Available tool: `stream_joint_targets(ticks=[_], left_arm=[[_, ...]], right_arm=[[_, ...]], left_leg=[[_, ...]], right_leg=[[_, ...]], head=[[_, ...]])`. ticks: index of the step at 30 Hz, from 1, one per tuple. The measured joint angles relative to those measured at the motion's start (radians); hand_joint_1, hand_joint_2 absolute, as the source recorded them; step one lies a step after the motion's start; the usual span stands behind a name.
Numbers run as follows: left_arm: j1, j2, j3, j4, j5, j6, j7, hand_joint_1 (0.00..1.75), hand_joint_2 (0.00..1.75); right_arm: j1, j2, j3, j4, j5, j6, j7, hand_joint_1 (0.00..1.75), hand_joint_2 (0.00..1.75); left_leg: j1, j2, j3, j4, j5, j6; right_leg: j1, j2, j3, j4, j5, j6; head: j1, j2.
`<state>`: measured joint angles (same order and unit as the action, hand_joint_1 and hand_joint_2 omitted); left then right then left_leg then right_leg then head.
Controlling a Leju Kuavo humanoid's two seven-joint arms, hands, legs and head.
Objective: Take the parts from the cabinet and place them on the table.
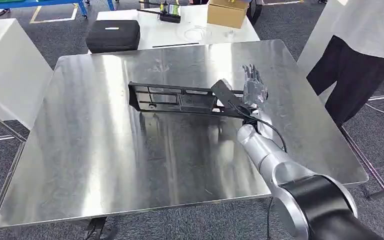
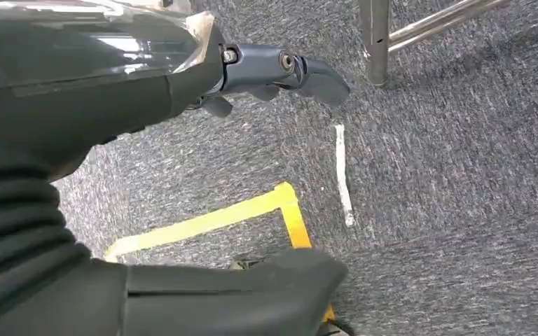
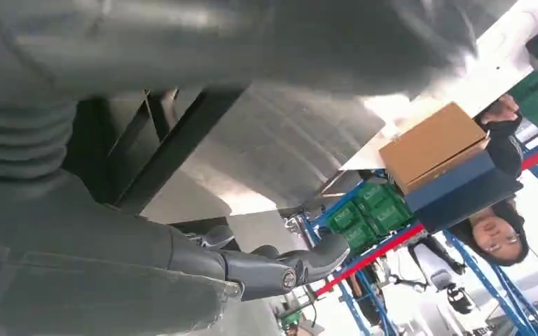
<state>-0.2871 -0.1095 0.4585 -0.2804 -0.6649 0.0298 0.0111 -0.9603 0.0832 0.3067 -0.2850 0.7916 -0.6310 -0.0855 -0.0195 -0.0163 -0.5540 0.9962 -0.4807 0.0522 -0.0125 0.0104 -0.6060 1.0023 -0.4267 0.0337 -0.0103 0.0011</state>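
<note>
Head view: the long black plastic part (image 1: 180,98) is tilted up on its long edge across the middle of the steel table (image 1: 90,165), and my right hand (image 1: 254,89) sits at its near-right end with fingers extended upward. I cannot tell whether it is gripping the part or only resting beside it — the right wrist view puts a dark bar of the part (image 3: 175,147) close against the palm, but the contact itself is hidden. My left hand (image 2: 280,73) hangs down by the carpet with its fingers loosely curled, holding nothing. Judgement: this part has reached the table, so the placing step is all but done; what is left is to free the hand and go to the cabinet for any further parts — how many remain I cannot say. A person (image 1: 360,55) stands just beside the table's far-right corner.
</note>
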Motion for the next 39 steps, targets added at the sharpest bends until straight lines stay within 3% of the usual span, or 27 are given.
stream_joint_targets(ticks=[15, 39], left_arm=[[-0.010, 0.002, -0.004, 0.000, -0.003, -0.010, 0.010, 0.00, 0.00], [-0.028, 0.006, -0.029, 0.001, -0.010, -0.045, 0.029, 0.00, 0.00]], right_arm=[[-0.009, -0.002, -0.009, 0.000, 0.019, -0.026, -0.029, 0.00, 1.75], [-0.123, 0.003, -0.021, -0.035, 0.030, -0.029, -0.123, 0.00, 1.75]], left_leg=[[0.000, 0.000, 0.000, 0.000, 0.000, 0.000], [0.000, 0.000, 0.000, 0.000, 0.000, 0.000]], right_leg=[[0.000, 0.000, 0.000, 0.000, 0.000, 0.000], [0.000, 0.000, 0.000, 0.000, 0.000, 0.000]], head=[[0.000, 0.000], [0.000, 0.000]])
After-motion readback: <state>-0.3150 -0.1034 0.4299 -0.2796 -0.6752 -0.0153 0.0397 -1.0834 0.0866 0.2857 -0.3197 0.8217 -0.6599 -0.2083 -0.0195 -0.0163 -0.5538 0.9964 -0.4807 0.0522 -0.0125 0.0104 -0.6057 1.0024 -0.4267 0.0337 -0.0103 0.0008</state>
